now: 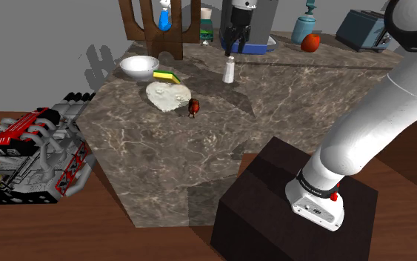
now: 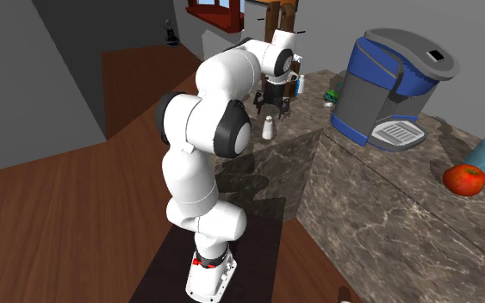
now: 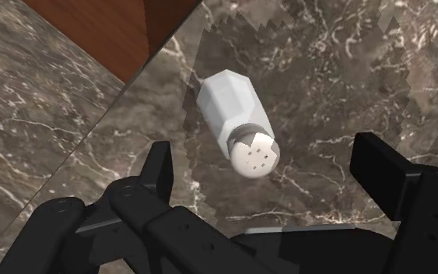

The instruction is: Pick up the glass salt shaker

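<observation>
The salt shaker (image 1: pixel 229 70) is a white faceted body with a silvery perforated cap, standing upright on the dark marble counter (image 1: pixel 199 156) near its front edge. My black gripper (image 1: pixel 232 49) hangs directly above it, fingers pointing down and clear of the cap. In the wrist view the shaker (image 3: pixel 235 117) stands below the open gripper (image 3: pixel 269 167), between the two fingers (image 3: pixel 159 167) without touching either. The second exterior view has the shaker (image 2: pixel 268 127) just under the gripper (image 2: pixel 272 108).
A white bowl (image 1: pixel 138 67), yellow sponge (image 1: pixel 167 76), pale plate (image 1: pixel 168 95) and small red-brown object (image 1: pixel 194 108) lie to the shoulder view's left of the shaker. A blue coffee machine (image 2: pixel 387 86), apple (image 2: pixel 464 179), teal jar (image 1: pixel 303 30) and toaster (image 1: pixel 362 30) line the back. An engine model (image 1: pixel 32 152) sits on the floor.
</observation>
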Robot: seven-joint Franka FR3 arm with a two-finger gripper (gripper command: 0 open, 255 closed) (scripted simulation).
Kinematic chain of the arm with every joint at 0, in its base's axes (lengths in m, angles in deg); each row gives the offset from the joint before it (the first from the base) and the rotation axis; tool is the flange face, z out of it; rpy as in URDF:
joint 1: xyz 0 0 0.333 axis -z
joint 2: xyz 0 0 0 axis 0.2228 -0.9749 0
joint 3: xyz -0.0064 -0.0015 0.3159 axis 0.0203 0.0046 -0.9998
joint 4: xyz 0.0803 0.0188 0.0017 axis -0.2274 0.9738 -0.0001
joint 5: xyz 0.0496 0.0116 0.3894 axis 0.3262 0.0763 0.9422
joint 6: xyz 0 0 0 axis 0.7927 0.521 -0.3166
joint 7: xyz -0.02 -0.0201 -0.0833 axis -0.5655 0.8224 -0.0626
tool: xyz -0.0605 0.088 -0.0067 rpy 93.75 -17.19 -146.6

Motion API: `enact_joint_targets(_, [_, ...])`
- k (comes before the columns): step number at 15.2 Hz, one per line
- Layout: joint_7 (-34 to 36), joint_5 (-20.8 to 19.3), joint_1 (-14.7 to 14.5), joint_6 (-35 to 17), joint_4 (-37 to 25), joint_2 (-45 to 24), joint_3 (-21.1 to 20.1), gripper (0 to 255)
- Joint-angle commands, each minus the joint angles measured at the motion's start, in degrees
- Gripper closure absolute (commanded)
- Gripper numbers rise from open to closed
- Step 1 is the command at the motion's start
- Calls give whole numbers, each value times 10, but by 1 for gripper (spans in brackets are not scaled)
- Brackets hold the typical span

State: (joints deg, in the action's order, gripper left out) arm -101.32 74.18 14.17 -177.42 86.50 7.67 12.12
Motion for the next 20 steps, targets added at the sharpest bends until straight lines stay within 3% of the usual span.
enact_joint_targets(1, [-3, 1, 0, -12, 8, -4, 1, 0])
enact_joint_targets(7, [-5, 1, 0, -47, 44, -3, 1, 0])
enact_joint_targets(8, [-5, 2, 0, -47, 43, -4, 1, 255])
enact_joint_targets(17, [-5, 1, 0, -47, 44, -3, 1, 255])
enact_joint_targets(20, [-3, 1, 0, -24, 21, -3, 1, 255])
